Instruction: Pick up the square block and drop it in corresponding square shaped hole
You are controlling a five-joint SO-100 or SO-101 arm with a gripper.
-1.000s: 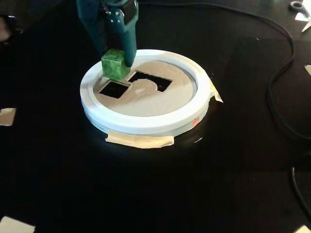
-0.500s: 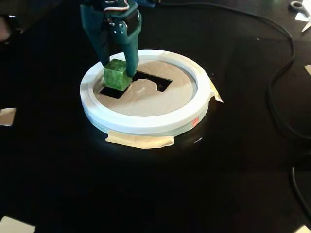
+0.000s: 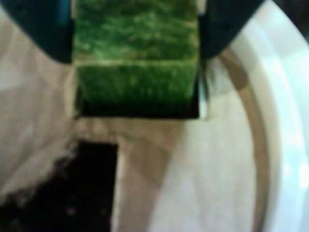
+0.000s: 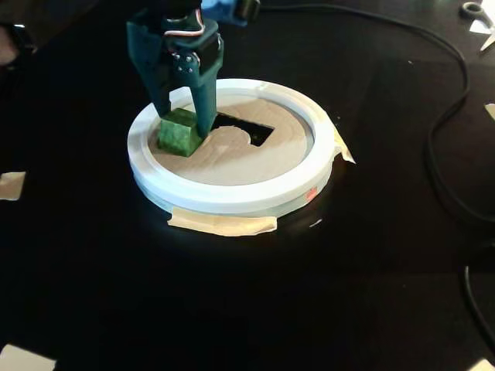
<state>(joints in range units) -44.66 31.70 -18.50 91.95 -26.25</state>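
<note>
So the gripper (image 4: 186, 124) has its 2 teal jaws pinching the square block (image 4: 179, 133) from either side, and the block sits partway down in the square shaped hole (image 3: 140, 112), lower part below the panel surface and top part sticking up above it. The wrist view is super close and blurry, but it shows the green marbled cube (image 3: 135, 58) filling nearly the whole cutout, with just a thin dark strip of the hole left along its near edge and slim gaps at the sides. The fixed view can't show that fit at all since the block covers the hole there. What the fixed view does give is the whole tan round panel (image 4: 240, 158) with its thick white ring rim (image 4: 232, 197), taped down with beige tape (image 4: 223, 224) on a black table (image 4: 232, 309). The bigger rectangular cutout (image 4: 246, 127) with the curved notch sits just right of the block, dark inside. A black cable (image 4: 448, 116) loops along the right side.
</note>
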